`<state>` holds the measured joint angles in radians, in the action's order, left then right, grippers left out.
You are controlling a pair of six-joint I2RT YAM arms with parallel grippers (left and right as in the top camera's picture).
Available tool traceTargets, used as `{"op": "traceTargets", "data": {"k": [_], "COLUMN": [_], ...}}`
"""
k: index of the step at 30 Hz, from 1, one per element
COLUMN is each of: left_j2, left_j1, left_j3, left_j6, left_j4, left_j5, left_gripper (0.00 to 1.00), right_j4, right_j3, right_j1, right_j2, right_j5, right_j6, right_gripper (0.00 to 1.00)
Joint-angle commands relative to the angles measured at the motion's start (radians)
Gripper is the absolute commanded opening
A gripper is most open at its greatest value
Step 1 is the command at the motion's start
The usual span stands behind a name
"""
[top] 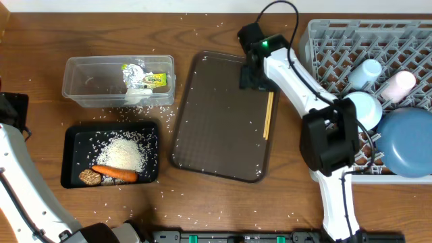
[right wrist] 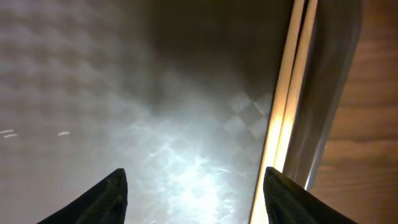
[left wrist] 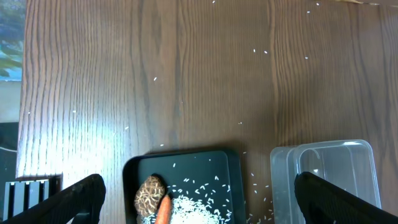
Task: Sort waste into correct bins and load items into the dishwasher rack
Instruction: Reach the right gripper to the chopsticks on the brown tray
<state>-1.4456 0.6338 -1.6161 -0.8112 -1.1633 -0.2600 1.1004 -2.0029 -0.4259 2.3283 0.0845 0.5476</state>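
Left gripper (left wrist: 200, 200): jaws wide, nothing between them. In the left wrist view it hangs above the table (left wrist: 186, 74), left of the black tray (left wrist: 134, 174) and the tub (left wrist: 283, 168).

Black tray (top: 73, 143): front left of the table. It holds a heap of rice (top: 125, 152), the carrot (top: 115, 173) lying along its near side, and the brown lump (top: 90, 177) touching the carrot's left end.

Tub (top: 84, 84): just behind the black tray. The wrapper (top: 142, 77) lies inside, toward its right end. Stray rice grains lie on the table around both bins.

Serving tray (top: 216, 118): centre of the table, sprinkled with grains. The chopsticks (top: 268, 115) lie side by side along its right edge.

Right gripper (top: 255, 74): jaws part open, holding nothing, low over the serving tray's far right corner. In the right wrist view the chopsticks (right wrist: 289, 93) run beside the right-hand fingertip (right wrist: 283, 196); contact cannot be determined.

Rack (top: 324, 37): right side of the table. It holds the light-blue cup (top: 365, 73), the pinkish cup (top: 399, 86), the bowl (top: 362, 108) and the plate (top: 409, 142).
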Motion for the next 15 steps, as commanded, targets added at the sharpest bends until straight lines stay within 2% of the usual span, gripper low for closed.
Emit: {"op": "traceTargets", "data": {"k": [1, 15], "left_j2": [-0.002, -0.002], "left_j1": [0.005, 0.005], "left_j3": [-0.005, -0.005], "left_j6": [0.002, 0.002], "left_j4": [-0.003, -0.003], "left_j5": [0.003, 0.003], "left_gripper": [0.98, 0.98], "right_j4": [0.016, 0.068], "right_j3": [-0.001, 0.003], "right_j1": [0.0, 0.035], "right_j2": [0.046, 0.06], "right_j5": [0.026, 0.041], "right_j6": [0.066, 0.088], "right_gripper": [0.63, 0.62]}}
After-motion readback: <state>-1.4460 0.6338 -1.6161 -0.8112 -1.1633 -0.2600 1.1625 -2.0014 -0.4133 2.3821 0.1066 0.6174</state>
